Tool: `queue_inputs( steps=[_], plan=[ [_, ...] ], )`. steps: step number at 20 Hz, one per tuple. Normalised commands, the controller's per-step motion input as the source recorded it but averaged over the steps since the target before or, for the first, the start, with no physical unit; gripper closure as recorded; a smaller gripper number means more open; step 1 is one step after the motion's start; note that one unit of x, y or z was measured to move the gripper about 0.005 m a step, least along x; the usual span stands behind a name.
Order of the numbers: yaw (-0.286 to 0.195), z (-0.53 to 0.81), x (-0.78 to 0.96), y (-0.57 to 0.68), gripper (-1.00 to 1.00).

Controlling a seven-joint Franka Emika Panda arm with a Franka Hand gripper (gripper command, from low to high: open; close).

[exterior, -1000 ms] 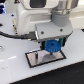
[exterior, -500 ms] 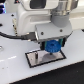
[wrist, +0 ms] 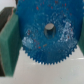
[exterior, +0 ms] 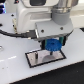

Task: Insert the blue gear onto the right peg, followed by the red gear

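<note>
In the exterior view, the blue gear (exterior: 54, 45) hangs a little right of the frame's centre, held in the claw (exterior: 54, 45) of the white arm that fills the upper part of the frame. The gear looks roughly level, with one toothed face turned upward and its lower rim just above the plate (exterior: 46, 58). At this size I cannot tell its exact tilt, nor whether it touches anything below.

The wrist view fills with that same blue gear (wrist: 45, 31). Its flat, speckled face is turned squarely toward the lens, so its axis runs along the line of sight. A small grey round spot sits at its centre; I cannot tell whether that is the gear's hub or something seen through a bore. Fine teeth run along the lower edge of the disc. Green fingers (wrist: 10, 42) press against the gear's rim on both sides, so the claw (wrist: 46, 40) is clamped narrowly on the gear.

The plate is a black-rimmed white rectangle lying flat on the white worktop (exterior: 15, 67), below and slightly left of the gear in the exterior view. A thin upright pin (exterior: 38, 55) shows faintly on its left part. The right peg shows short and dark just below the gear, as the gear and claw hang over that part.

Counted: one blue gear, one plate, two pins in sight. A black cable (exterior: 12, 34) crosses the left of the frame.
</note>
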Motion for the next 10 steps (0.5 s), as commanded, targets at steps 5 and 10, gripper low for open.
queue_inputs(
  steps=[5, 10],
  plan=[
    [0.0, -0.07, 0.15, -0.02, 1.0],
    [0.0, 0.04, 0.07, -0.02, 1.0]
  ],
)
